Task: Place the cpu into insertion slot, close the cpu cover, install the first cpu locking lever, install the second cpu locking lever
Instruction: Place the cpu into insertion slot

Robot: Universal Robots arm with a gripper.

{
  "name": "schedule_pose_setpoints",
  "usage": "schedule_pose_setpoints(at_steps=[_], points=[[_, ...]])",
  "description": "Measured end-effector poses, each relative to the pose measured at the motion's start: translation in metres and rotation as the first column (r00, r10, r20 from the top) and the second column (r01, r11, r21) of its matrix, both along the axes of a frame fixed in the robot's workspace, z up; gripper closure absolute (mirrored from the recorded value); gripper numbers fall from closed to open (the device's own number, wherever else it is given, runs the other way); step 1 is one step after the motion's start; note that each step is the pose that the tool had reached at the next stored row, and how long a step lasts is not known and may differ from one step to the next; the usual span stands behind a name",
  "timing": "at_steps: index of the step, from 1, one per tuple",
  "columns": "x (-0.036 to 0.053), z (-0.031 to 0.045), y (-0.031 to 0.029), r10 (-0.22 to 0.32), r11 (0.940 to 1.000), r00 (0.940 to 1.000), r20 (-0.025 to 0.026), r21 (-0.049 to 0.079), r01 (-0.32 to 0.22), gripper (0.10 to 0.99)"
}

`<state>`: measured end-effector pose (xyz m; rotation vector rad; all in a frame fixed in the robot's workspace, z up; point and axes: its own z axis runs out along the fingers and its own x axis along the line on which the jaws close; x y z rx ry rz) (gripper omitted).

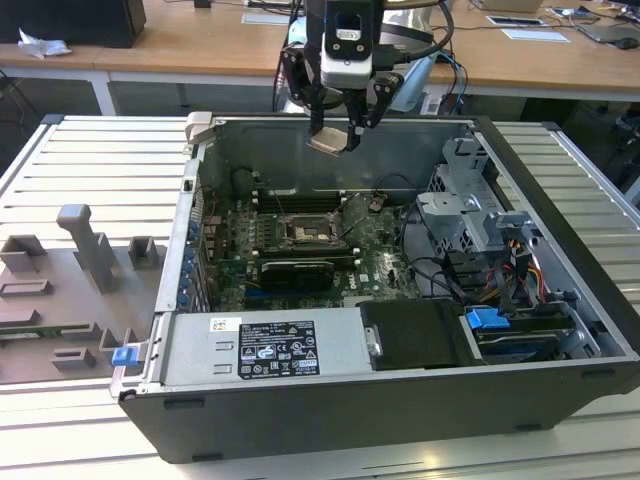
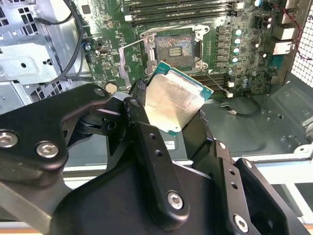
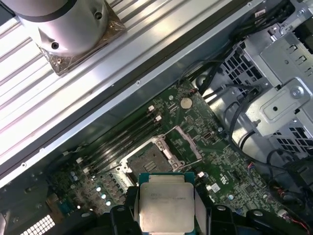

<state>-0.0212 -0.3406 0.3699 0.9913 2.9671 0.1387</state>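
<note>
Black claw [image 1: 336, 133]: clenched on the cpu [image 1: 330, 141], with fingers [image 2: 139, 106] pressing two opposite edges.

Cpu: pale metal face turned toward both wrist cameras [image 2: 173, 104] [image 3: 166, 203], green rim showing along its edges. It is held tilted in the exterior view, well above the slot [image 1: 305, 232] and not touching it.

Slot: dark square with a silvery rim, unfilled, contact field exposed in both wrist views [image 2: 175, 49] [image 3: 146, 159].

Cover [image 3: 186, 142]: a thin silvery frame at one side of the slot. It does not lie over the slot.

Board [image 1: 385, 262]: green, surrounding the slot on all sides.

Memory slots [image 1: 300, 198]: long and black, lying in a row just beside the slot, on the side toward the case's back wall.

Drive cage [image 1: 465, 215]: grey metal, well apart from the slot, to the exterior view's right of it.

Power supply [image 1: 265, 345]: a labelled grey box on the near side of the slot in the exterior view.

Case [image 1: 330, 425]: dark, lying open, with the slot near the middle of its floor.
</note>
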Motion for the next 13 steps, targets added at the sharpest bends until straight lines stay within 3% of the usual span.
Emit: schedule_pose_setpoints(at_steps=[8,13], points=[[0.0000,-0.0007,0.0001,-0.067,0.9977,0.9977,0.0001,-0.002,0.067,0.545],[0.0000,-0.0009,0.0000,-0.121,0.9927,0.9927,0.0004,-0.006,0.121,0.545]])
